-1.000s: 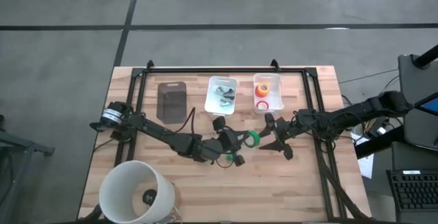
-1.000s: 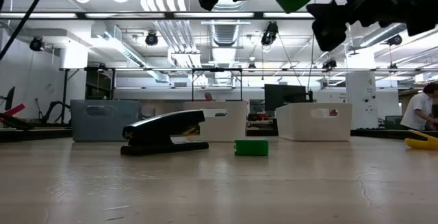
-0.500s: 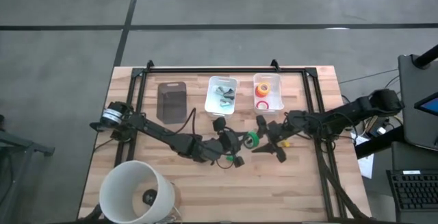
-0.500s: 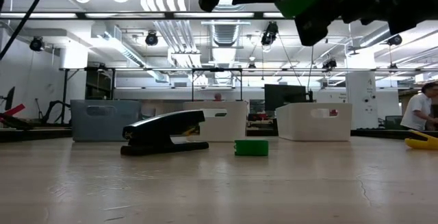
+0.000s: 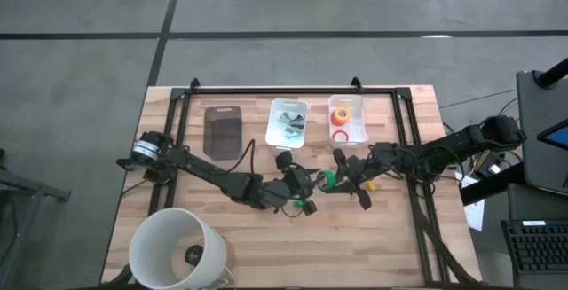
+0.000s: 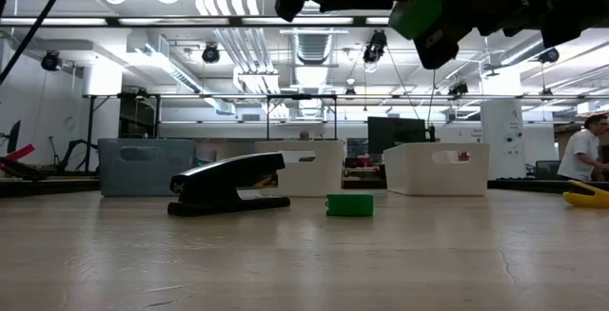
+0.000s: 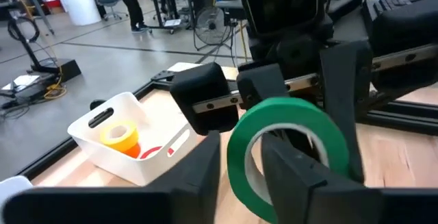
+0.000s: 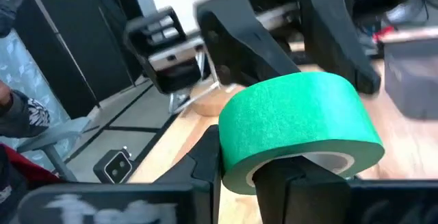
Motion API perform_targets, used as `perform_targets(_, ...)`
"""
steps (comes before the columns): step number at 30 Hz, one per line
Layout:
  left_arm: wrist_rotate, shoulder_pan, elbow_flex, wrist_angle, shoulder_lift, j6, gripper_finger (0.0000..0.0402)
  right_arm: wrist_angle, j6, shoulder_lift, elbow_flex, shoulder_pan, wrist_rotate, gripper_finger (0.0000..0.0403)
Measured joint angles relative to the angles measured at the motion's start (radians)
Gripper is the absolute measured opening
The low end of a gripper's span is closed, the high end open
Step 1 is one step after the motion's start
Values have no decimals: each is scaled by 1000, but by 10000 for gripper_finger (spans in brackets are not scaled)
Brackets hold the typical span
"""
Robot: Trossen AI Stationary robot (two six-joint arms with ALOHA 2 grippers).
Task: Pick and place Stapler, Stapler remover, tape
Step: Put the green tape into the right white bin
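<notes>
A green tape roll (image 5: 327, 181) hangs well above the table between my two grippers. My right gripper (image 5: 337, 182) comes from the right and is shut on it. My left gripper (image 5: 312, 183) comes from the left and is open. One of its fingers stands inside the roll's hole and one outside, with narrow gaps to the wall (image 7: 239, 162). The black stapler (image 6: 228, 183) rests on its base on the table, with a small green piece (image 6: 349, 204) beside it. More tape rolls, orange and red, lie in a white bin (image 5: 346, 120). My right gripper holds the green roll by its wall (image 8: 239, 157), one finger (image 8: 205, 166) outside and the other (image 8: 294, 183) in the pale centre hole. It reaches in level from the table's right. The roll is lifted clear, high above the table.
A white bin (image 5: 287, 123) with small tools and a dark tray (image 5: 224, 130) stand along the far side. A big white bucket (image 5: 177, 246) sits at the near left corner. A black frame rail (image 5: 293, 90) borders the far edge.
My right gripper has moved toward the table's left, up to the green roll held in the air by my left gripper, and has taken hold of it. The roll has stayed at about the same place and height.
</notes>
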Motion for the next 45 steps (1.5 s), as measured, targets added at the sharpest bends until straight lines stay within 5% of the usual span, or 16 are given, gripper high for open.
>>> perform_targets(9, -46, -14, 1, -90, -18, -51, 180, -228, 68, -57, 5, -60, 176, 60)
perform_targets(18, -43, -14, 1, -164, -16, -118, 177, -911, 67, -98, 263, -252, 440, 59)
perform_targets(24, -43, -15, 1, -164, -16, -118, 177, -1197, 5, 4, 434, -434, 429, 59)
perform_targets(30, -42, -15, 1, -165, -15, -111, 176, -1273, -67, 162, 520, -582, 263, 59)
perform_targets(39, -42, -16, 1, -172, -15, -96, 177, -1445, -128, 387, 625, -651, 285, 65)
perform_targets(45, -43, -16, 1, -179, -15, -95, 177, -1438, -148, 433, 640, -642, 281, 113)
